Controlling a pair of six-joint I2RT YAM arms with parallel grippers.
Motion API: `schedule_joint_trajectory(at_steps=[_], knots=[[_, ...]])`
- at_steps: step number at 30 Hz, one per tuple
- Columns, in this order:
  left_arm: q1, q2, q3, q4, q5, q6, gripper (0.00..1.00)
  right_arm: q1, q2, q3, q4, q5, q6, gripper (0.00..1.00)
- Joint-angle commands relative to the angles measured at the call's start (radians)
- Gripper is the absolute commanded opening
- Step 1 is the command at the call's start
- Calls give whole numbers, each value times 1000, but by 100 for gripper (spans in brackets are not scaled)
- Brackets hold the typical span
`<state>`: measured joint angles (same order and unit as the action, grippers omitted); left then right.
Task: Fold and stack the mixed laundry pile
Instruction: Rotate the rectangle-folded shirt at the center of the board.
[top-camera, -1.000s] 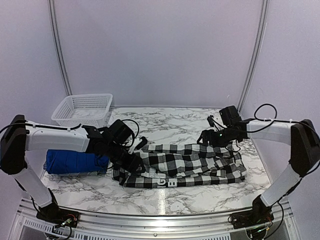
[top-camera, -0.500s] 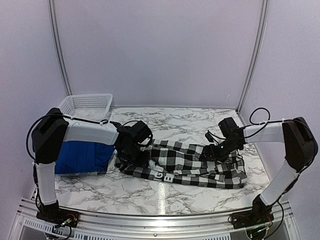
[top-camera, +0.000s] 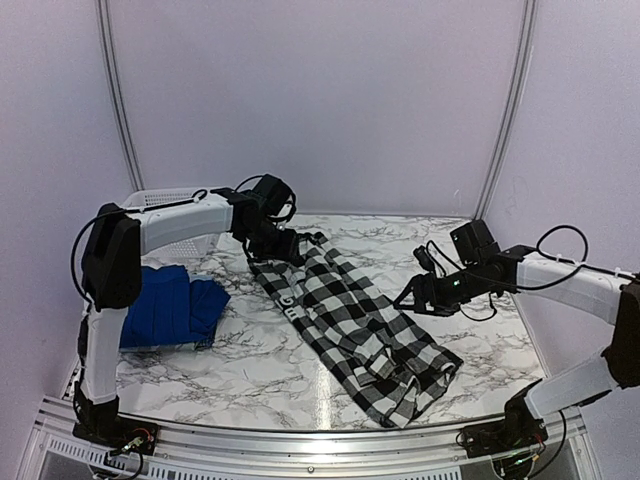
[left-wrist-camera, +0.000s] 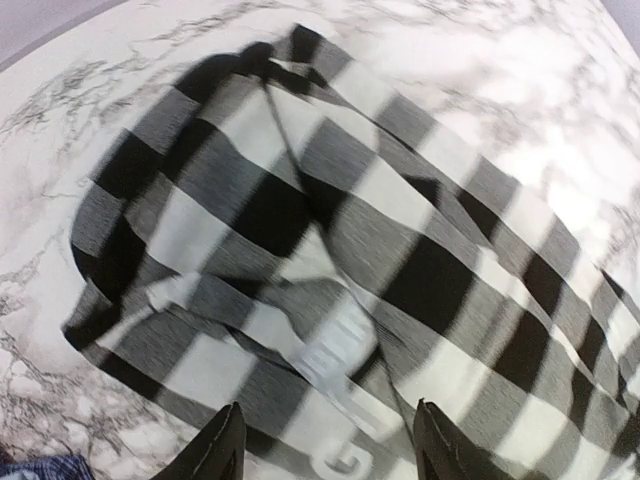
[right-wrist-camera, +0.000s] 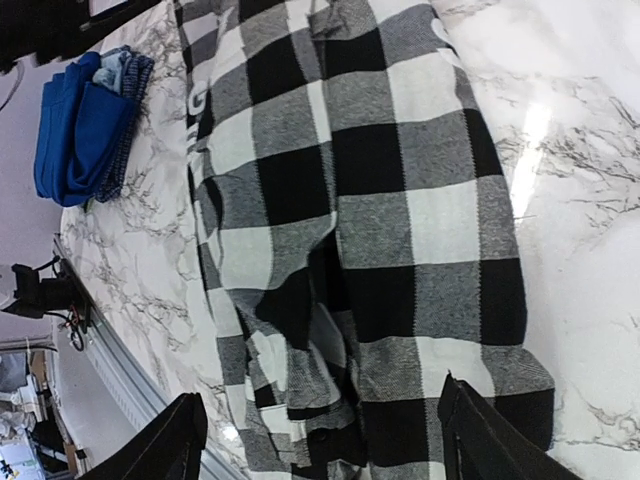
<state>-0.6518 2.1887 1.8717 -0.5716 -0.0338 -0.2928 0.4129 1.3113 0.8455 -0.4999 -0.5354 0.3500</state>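
Observation:
The black-and-white buffalo-check flannel shirt lies stretched in a long band on the marble table, running from back left to front right. My left gripper hovers over its far end, open, with only the cloth and its white label below the fingertips. To the right of the shirt's middle, my right gripper is open and holds nothing; its camera looks down on the rumpled near end. A folded royal-blue shirt rests at the left, with pale blue and small-checked navy cloth under it.
A white lattice basket stands at the back left corner, partly behind my left arm. The metal rail runs along the table's near edge. Black cables loop around both wrists.
The flannel shirt lay crosswise and now runs diagonally. My left gripper has carried its end toward the back. The right gripper has let go and risen a little.

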Motion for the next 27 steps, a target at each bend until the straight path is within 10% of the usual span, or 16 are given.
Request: schedule_joint_trajectory(at_steps=[1, 17, 27], knots=[[-115, -112, -140, -55, 69, 20, 58, -1, 84, -5, -66, -2, -41, 71], [-122, 140, -81, 4, 62, -16, 43, 102, 160, -300, 207, -135, 151, 48], [12, 229, 281, -33, 99, 109, 58, 227, 232, -7, 255, -235, 182, 50]])
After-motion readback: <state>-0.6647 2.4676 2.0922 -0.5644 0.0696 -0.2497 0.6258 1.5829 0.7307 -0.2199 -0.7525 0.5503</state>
